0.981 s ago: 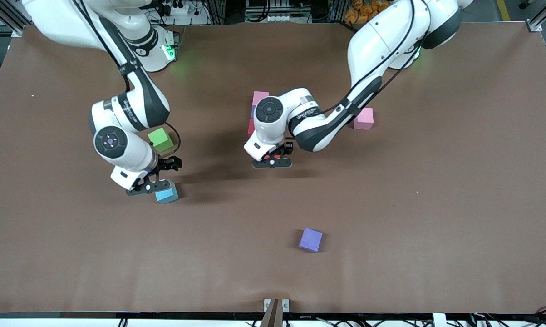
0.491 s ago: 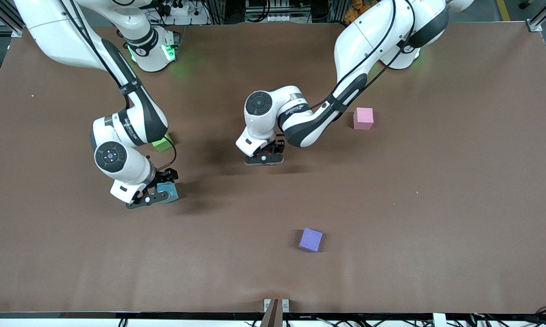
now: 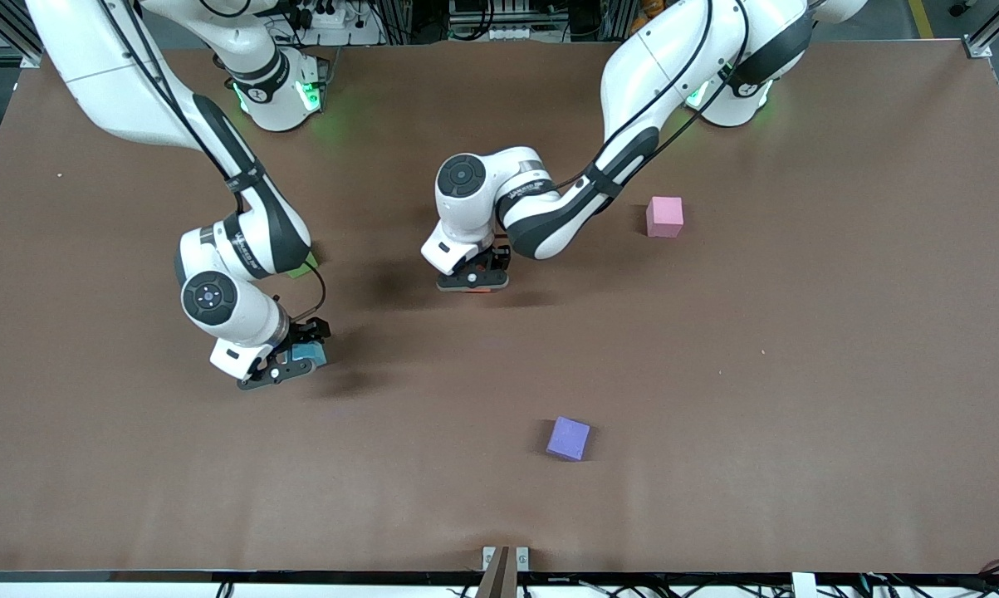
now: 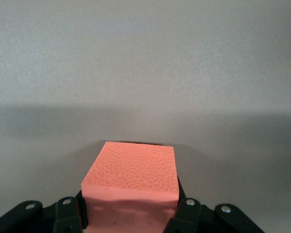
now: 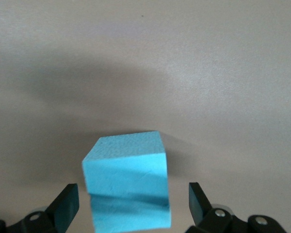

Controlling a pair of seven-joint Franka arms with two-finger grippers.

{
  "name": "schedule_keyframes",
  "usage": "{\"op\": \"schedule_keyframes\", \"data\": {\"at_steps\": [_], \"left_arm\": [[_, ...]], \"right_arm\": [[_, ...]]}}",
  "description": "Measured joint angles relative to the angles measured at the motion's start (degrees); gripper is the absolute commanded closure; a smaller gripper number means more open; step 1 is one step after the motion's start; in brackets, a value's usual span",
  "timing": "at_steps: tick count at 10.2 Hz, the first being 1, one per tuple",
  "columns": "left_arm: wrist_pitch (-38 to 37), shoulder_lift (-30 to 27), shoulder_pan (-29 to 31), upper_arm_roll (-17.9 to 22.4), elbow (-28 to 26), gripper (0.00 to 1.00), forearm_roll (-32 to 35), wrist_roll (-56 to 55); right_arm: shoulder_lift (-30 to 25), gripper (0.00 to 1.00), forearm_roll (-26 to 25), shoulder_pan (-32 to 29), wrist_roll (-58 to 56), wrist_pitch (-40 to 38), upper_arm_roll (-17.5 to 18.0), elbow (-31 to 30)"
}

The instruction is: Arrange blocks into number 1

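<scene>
Right claw sits low on the tabletop, fingers apart, straddling the light blue block without touching it. Left claw is clamped on the orange block mid-tabletop; pink block and purple block lie apart.

On the desk, first block lies nearest the front camera; second block lies farther, toward the left arm's end. Third block sits between the right gripper's spread jaws. The left gripper clamps fourth block low over mid-desk.
</scene>
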Motion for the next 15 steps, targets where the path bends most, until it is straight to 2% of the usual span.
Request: {"op": "schedule_keyframes", "data": {"at_steps": [3, 4, 5, 10, 13, 15], "left_arm": [[0.0, 0.03, -0.8, 0.11, 0.01, 1.0, 0.0, -0.81], [0.0, 0.05, -0.97, 0.12, 0.01, 1.0, 0.0, -0.82], [0.0, 0.09, -1.14, 0.13, 0.01, 1.0, 0.0, -0.82], [0.0, 0.42, -1.64, 0.62, 0.01, 1.0, -0.01, -0.82], [0.0, 0.42, -1.99, 0.84, 0.08, 1.0, -0.07, -1.0], [0.0, 0.42, -2.62, 1.13, 0.21, 1.0, -0.07, -1.22]], "right_arm": [[1.55, 0.8, 0.0, -0.01, -2.04, 2.29, -1.17, 0.06], [1.55, 0.94, 0.05, 0.0, -2.04, 2.29, -1.17, 0.19], [1.59, 1.0, 0.09, 0.0, -2.04, 2.29, -1.17, 0.27], [1.06, 1.0, 0.47, 1.61, 3.25, 0.64, -0.78, 3.47], [-0.83, 1.0, 3.78, 2.47, 4.91, -1.0, -0.61, 4.42], [-1.94, 1.0, 4.13, 2.63, 5.07, -1.74, -0.52, 4.43]]}}
